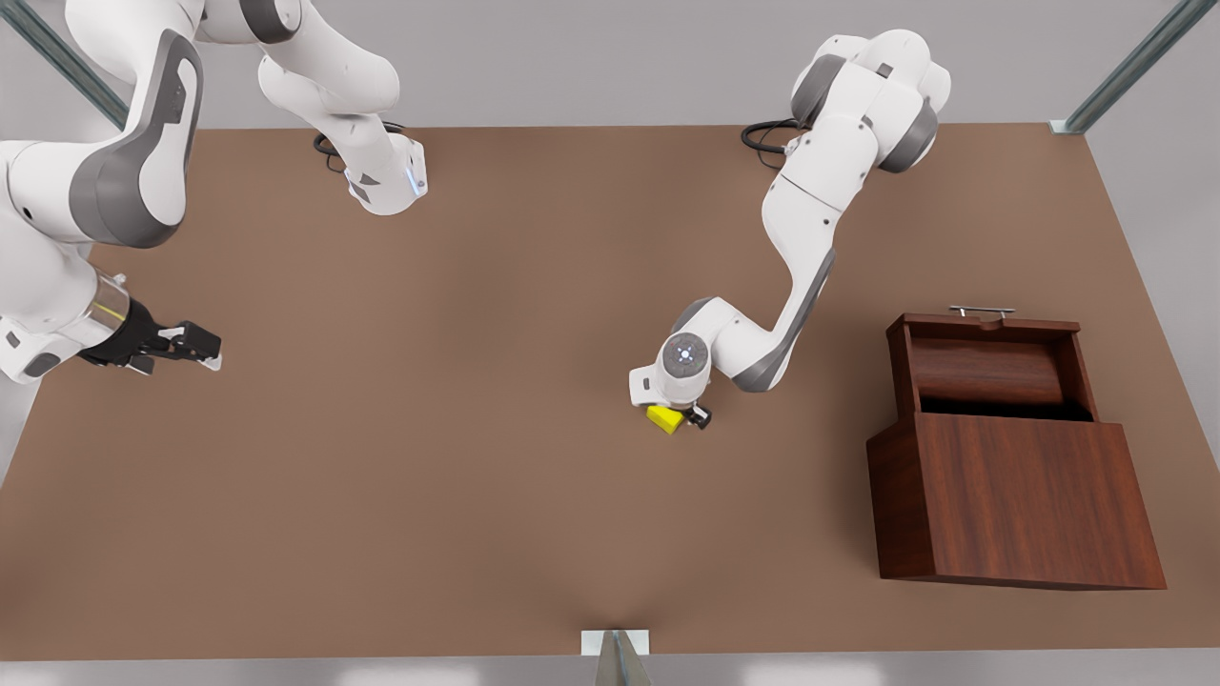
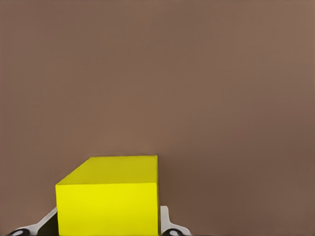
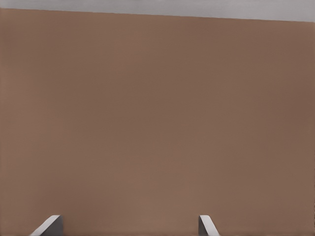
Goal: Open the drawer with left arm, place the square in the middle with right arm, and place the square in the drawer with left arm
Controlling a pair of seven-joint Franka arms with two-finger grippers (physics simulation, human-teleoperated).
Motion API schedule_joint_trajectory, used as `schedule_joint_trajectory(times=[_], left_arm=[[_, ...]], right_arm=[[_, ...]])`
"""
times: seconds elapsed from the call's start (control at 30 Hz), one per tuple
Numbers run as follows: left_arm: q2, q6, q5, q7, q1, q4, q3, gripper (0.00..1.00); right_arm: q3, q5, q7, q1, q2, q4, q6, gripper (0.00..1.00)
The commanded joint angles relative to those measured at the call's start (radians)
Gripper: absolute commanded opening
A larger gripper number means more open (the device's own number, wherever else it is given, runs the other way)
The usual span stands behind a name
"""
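Square: you see the bright yellow, flat-faced, sharp-edged block right at the left wrist camera, set between the left gripper's fingertips and on or just above the brown tabletop; in the front view it sits toward the middle of the table, well apart from the cabinet off its left side.
Left gripper: pointing down over the square, fingers flanking its two sides; judged closed on it, though contact is not plain.
Key relation: the drawer lies to the front view's right of the square and a little farther back; your left arm is by far the nearer one for the carry.
Drawer: already pulled out of the cabinet, its cavity facing up and unoccupied, thin silver bar handle on its far edge.
Materials: dark reddish wood grain on the cabinet and drawer, matte plain tabletop.
Right gripper: waiting, far from the cabinet at the table's opposite edge, fingers spread and holding nothing.
Next move, as a judgement: lift clear, then cross over the drawer's near wall.
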Motion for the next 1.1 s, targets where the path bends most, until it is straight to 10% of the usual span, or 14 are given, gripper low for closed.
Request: schedule_joint_trajectory(times=[0.0,0.4,0.6,1.07], left_arm=[[0.0,0.0,0.001,0.0,0.0,0.0,0.0,0.77],[-0.023,-0.014,-0.003,-0.003,0.002,0.011,0.0,0.69],[-0.29,-0.344,-0.064,0.146,0.012,0.006,0.014,0.69],[-0.515,-0.527,-0.148,1.147,0.009,-0.132,0.615,0.69]], right_arm=[[0.0,0.001,0.0,0.0,0.0,0.0,0.0,1.0],[0.0,0.001,0.0,-0.002,0.001,0.003,0.002,1.0],[0.0,-0.001,0.0,-0.003,0.001,0.002,0.008,1.0],[0.0,0.001,0.0,0.001,0.005,0.002,0.014,1.0]])
